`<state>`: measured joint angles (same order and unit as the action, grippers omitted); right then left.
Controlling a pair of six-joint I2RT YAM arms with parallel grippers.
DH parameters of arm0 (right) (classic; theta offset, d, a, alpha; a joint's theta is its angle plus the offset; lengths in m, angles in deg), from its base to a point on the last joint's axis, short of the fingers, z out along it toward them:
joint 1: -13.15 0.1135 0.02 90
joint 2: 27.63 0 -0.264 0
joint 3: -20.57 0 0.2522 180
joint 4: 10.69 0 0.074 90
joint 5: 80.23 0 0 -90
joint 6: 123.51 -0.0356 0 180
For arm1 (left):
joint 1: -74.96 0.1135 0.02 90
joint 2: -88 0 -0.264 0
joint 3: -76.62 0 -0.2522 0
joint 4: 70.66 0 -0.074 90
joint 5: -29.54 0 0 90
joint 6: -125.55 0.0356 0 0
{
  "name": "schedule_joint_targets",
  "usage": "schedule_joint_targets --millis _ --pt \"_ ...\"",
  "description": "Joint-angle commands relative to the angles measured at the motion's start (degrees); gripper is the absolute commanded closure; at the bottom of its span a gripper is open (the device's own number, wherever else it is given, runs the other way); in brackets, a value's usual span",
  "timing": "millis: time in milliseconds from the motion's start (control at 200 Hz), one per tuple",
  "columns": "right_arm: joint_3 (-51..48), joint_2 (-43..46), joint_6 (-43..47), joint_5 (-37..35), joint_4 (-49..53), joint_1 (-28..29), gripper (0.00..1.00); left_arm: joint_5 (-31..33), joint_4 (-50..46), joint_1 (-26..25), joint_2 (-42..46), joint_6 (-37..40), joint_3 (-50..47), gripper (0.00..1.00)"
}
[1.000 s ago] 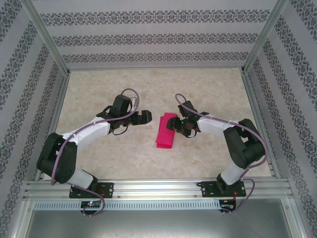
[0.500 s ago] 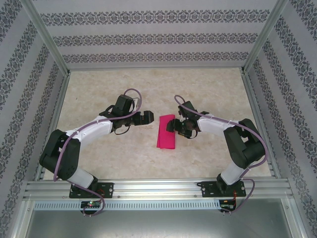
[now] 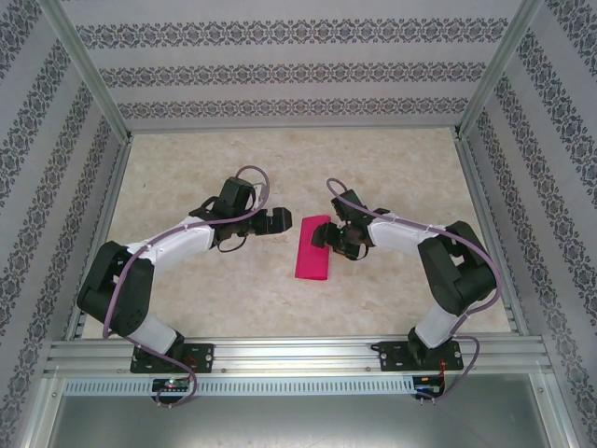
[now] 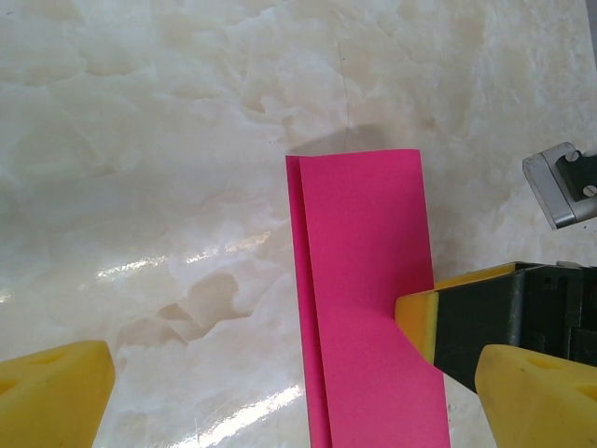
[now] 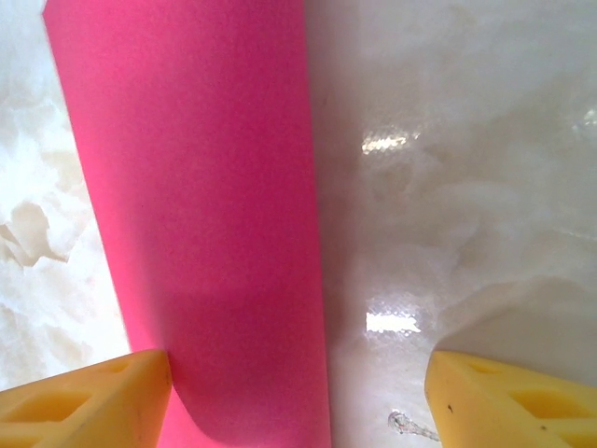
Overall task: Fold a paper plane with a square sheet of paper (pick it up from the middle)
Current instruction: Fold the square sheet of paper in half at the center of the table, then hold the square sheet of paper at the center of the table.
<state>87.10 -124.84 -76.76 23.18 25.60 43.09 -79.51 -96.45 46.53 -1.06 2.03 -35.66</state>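
The square sheet of paper (image 3: 312, 250), bright magenta-pink, lies flat on the marble table, folded lengthwise into a narrow strip. In the left wrist view the paper (image 4: 364, 299) shows a thin sliver of its lower layer along the left edge. My right gripper (image 3: 328, 236) is open at the strip's upper right edge. One yellow fingertip (image 5: 89, 397) rests at the paper (image 5: 196, 205) and the other (image 5: 513, 397) stands over bare table. My left gripper (image 3: 274, 221) is open wide just left of the strip, holding nothing, its fingertips (image 4: 51, 392) spread well apart. The right gripper's yellow pad (image 4: 420, 315) touches the strip's right edge.
The marble table (image 3: 280, 168) is fenced by aluminium rails (image 3: 289, 353) and patterned walls (image 3: 289, 65). Bare table lies behind, in front of and to either side of the strip.
My right gripper's jaws have spread wider and the strip has settled flatter and narrower. The left gripper has edged slightly toward the paper.
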Motion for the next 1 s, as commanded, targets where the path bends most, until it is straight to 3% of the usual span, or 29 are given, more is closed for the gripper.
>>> schedule_joint_targets --millis 0,994 --pt "1.4 -2.9 -1.1 -2.8 0.9 0.9 0.24 -0.7 1.3 -0.8 -0.6 0.1 1.4 0.0" --pt "6.3 -9.5 -0.1 -7.3 8.6 3.2 0.2 -2.0 1.9 -0.9 -1.1 -0.1 0.8 0.04"
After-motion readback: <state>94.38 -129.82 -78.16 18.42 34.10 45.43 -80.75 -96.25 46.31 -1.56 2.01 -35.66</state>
